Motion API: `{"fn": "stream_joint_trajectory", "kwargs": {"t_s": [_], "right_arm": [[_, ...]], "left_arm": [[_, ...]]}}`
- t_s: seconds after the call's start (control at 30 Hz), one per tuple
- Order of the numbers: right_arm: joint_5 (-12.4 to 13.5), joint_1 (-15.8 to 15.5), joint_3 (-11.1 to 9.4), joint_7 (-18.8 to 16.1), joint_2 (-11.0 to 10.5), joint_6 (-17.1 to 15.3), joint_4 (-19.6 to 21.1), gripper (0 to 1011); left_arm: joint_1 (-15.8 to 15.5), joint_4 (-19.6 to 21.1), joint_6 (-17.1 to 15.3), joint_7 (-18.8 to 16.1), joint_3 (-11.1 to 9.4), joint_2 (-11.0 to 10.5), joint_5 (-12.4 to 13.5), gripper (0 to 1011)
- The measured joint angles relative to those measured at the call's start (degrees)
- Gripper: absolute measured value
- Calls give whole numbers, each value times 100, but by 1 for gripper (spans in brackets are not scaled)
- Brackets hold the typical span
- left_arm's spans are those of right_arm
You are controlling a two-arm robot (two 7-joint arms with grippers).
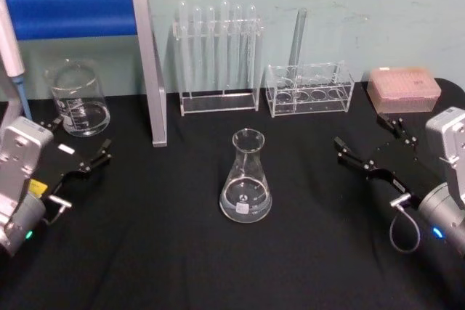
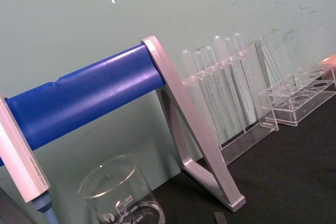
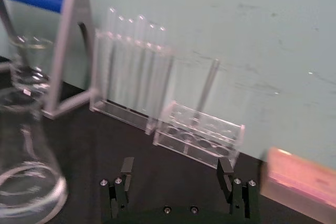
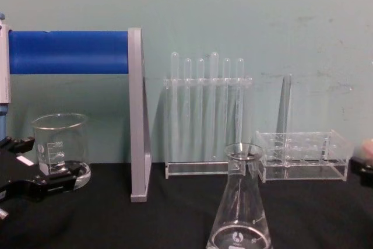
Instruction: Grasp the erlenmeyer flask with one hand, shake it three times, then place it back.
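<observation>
In front of the clear acrylic rack of tall test tubes (image 1: 218, 56), nearer the robot, the clear glass conical erlenmeyer flask (image 1: 245, 179) is seen standing upright on the black tabletop (image 1: 145, 252), touched by nothing. Off to the right of the rack and nearer the robot, the black right gripper (image 1: 358, 128) on its silver-grey arm is held well above the tabletop. Its jaws are spread wide with nothing between them, and the flask is well apart from it. Well to the left of the rack, the black left gripper (image 1: 81, 134) is parked, likewise spread and empty.

The flask is judged light, rigid and brittle, with smooth walls apt to slip between hard fingers. A pinch on the sloping cone would likely be squeezed upward and off. The narrow neck just under the flared rim is therefore judged the better hold, since the rim can serve there as a stop. A firm but not crushing grip is called for, because shaking will load the glass sideways. Whether any liquid lies in the base cannot be told.
</observation>
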State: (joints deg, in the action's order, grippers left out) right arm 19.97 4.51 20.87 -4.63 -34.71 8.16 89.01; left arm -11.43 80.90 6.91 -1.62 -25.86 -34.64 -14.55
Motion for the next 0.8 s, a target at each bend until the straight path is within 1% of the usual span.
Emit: {"fn": "stream_joint_trajectory", "kwargs": {"t_s": [0.03,0.1,0.17,0.2,0.23,0.3,0.33,0.4,0.43,0.6,0.63,0.73,0.8], "right_arm": [[103,-90,-46,-80,-3,9,109,1000],[225,-176,-89,-172,-2,13,201,1000],[459,-317,-143,-356,22,11,350,1000],[459,-317,-143,-356,22,11,350,1000],[571,-376,-158,-467,44,0,402,1000],[682,-421,-161,-577,72,-27,435,1000],[773,-451,-159,-686,109,-64,453,1000],[848,-464,-142,-789,145,-108,457,1000],[908,-470,-116,-896,180,-159,458,1000],[958,-437,9,-1177,286,-298,431,1000],[958,-437,9,-1177,286,-298,431,1000],[930,-376,96,-1359,359,-352,394,1000],[897,-350,122,-1408,385,-367,378,1000]], "left_arm": [[0,0,0,0,0,0,0,1001],[0,0,0,0,0,0,0,1001],[0,0,0,0,0,0,0,1001],[0,0,0,0,0,0,0,1001],[0,0,0,0,0,0,0,1001],[0,0,0,0,0,0,0,1001],[0,0,0,0,0,0,0,1001],[0,0,0,0,0,0,0,1001],[0,0,0,0,0,0,0,1001],[-1,0,0,0,0,0,0,1001],[-1,0,0,0,0,0,0,1001],[0,0,0,0,0,0,0,1001],[0,0,0,0,0,0,0,1001]]}}
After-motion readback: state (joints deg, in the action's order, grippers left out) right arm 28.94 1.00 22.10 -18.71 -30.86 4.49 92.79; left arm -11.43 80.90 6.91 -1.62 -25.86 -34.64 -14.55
